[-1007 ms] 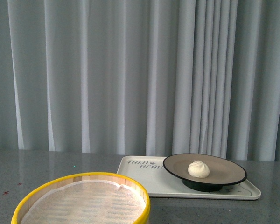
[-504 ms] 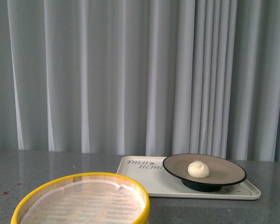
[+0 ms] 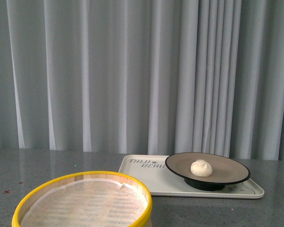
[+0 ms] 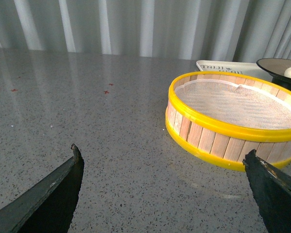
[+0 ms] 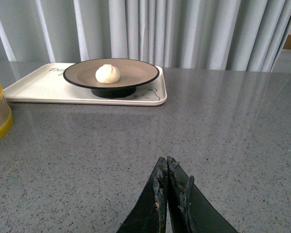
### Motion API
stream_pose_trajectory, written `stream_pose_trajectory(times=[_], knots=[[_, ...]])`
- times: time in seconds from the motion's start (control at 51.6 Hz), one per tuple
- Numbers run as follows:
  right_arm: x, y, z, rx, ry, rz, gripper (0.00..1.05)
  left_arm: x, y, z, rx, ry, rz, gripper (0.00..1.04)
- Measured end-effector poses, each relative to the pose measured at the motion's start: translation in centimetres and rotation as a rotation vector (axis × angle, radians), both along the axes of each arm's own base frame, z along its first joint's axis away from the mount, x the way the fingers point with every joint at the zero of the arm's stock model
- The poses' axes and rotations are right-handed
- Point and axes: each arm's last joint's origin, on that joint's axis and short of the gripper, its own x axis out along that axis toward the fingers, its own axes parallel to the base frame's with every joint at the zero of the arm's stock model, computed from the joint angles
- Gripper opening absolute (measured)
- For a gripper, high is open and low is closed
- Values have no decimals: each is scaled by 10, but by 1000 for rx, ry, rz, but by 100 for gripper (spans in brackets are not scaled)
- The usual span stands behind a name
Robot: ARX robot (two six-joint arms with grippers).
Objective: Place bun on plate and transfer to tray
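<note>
The cream-white bun [image 3: 201, 168] sits on the beige plate with a black rim [image 3: 227, 171], and the plate stands on the cream tray with dark lettering [image 3: 149, 179] at the right of the table. The right wrist view shows the bun [image 5: 108, 74], the plate [image 5: 140, 73] and the tray [image 5: 43, 85] too. My right gripper [image 5: 166, 162] is shut and empty, well short of the tray. My left gripper [image 4: 162, 158] is open and empty over bare table, beside the steamer basket. Neither gripper shows in the front view.
A yellow-rimmed wooden steamer basket [image 3: 83, 205] lined with white cloth stands at the front left; it also shows in the left wrist view [image 4: 233, 116]. The grey speckled table [image 3: 47, 165] ends at a grey curtain [image 3: 132, 71] behind.
The front view has shifted slightly, so the tray and plate sit a little higher in the picture. The bun, plate and tray keep their places relative to each other.
</note>
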Motion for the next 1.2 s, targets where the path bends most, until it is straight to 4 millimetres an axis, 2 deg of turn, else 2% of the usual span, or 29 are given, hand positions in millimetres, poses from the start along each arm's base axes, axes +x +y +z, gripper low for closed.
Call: stream_pose_trajectory(times=[0.988, 1.007, 1.201], knots=[[-29, 0, -2, 0, -1, 3, 2, 0, 0, 0, 0, 0, 0, 98], [-29, 0, -2, 0, -1, 3, 2, 0, 0, 0, 0, 0, 0, 98], [-29, 0, -2, 0, -1, 2, 33, 0, 0, 0, 0, 0, 0, 98]])
